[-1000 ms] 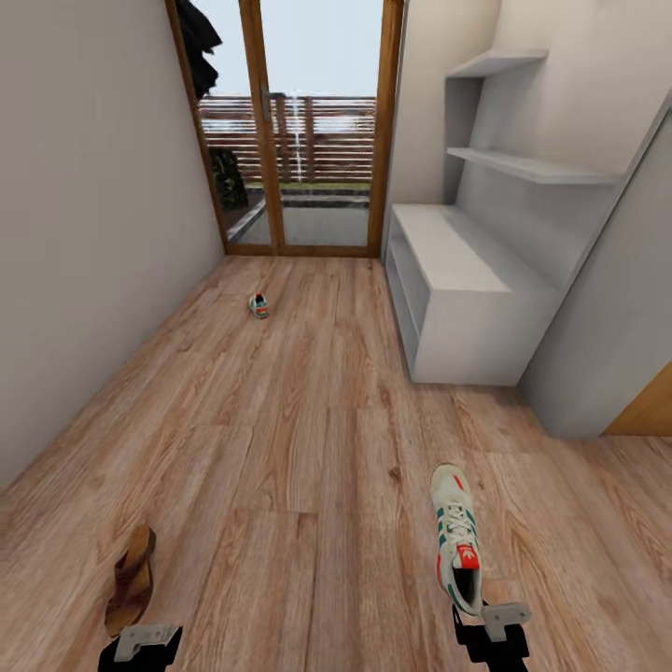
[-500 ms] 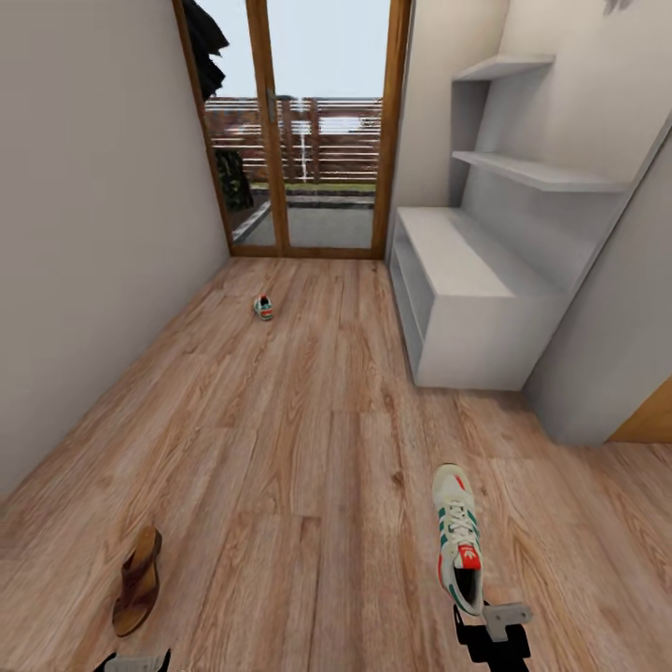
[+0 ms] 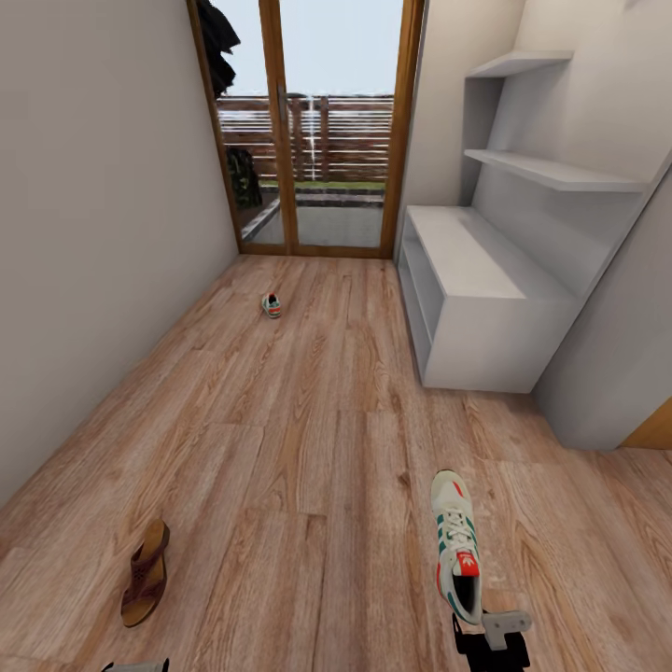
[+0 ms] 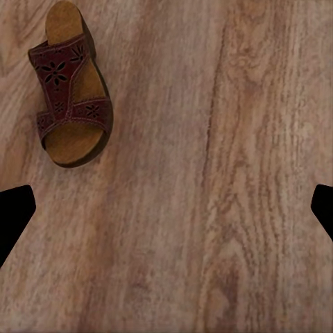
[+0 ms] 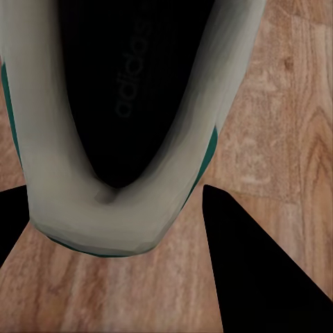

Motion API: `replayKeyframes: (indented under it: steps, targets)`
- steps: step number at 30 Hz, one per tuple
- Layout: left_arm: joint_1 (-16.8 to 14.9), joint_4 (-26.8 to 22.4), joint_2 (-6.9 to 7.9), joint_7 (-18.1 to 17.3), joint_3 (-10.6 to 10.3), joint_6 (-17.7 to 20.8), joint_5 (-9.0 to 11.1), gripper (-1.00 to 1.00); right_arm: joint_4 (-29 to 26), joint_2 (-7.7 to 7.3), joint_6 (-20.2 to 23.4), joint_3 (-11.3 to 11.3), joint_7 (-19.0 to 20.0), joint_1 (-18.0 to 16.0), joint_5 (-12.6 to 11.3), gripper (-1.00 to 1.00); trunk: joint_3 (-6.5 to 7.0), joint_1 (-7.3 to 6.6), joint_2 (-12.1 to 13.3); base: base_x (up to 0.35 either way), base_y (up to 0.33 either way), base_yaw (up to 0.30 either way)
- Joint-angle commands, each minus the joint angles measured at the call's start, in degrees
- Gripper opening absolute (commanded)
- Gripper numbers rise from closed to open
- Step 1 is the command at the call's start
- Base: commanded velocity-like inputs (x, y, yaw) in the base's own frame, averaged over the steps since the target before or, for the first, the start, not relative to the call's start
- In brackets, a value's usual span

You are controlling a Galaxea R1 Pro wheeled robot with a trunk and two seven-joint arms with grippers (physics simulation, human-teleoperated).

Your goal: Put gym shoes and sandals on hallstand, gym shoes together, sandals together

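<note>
Along the right wall of the corridor stands the hallstand (image 3: 485, 280), pale grey-white, with a long low bench, open shelves below and stepped shelves above; its bench top and upper shelves hold nothing, and the lower compartments are seen too obliquely to tell. Wood-grain corridor floor (image 3: 308, 439) runs from it to a glass door (image 3: 322, 131) with a wooden frame at the far end. One gym shoe (image 3: 456, 546) hangs in front of the robot, heel end nearest, gripped at the heel rim by the right gripper (image 3: 492, 635); in the right wrist view a dark finger (image 5: 257, 270) presses against the shoe's heel wall. The second gym shoe (image 3: 272, 305) lies far off on the floor near the door. A brown sandal (image 3: 147, 572) lies on the floor at the near left, beside the left gripper (image 4: 166, 208), whose fingers are spread wide and hold nothing.
</note>
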Motion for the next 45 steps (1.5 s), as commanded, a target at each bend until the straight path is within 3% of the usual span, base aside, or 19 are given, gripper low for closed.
replayKeyframes:
  steps: [1,19,45]
  targets:
    - [-0.03,0.04,-0.01,-0.27,0.49,-0.17,-0.52,1.0,0.11,0.01,-0.16,-0.19,-0.51,-0.04,0.57,-1.0,-0.04,-0.01,-0.02,0.0,0.0,0.003]
    - [-0.03,0.05,-0.01,-0.18,0.55,-0.17,-0.35,1.0,0.25,0.01,-0.16,-0.15,-0.51,-0.04,0.61,-1.0,-0.04,-0.01,-0.02,0.041,-0.022,0.0]
    - [-0.03,0.05,-0.01,-0.18,0.55,-0.23,-0.36,1.0,0.25,0.04,-0.16,-0.11,-0.51,-0.04,0.61,-1.0,-0.04,-0.01,-0.02,0.323,-0.031,0.003]
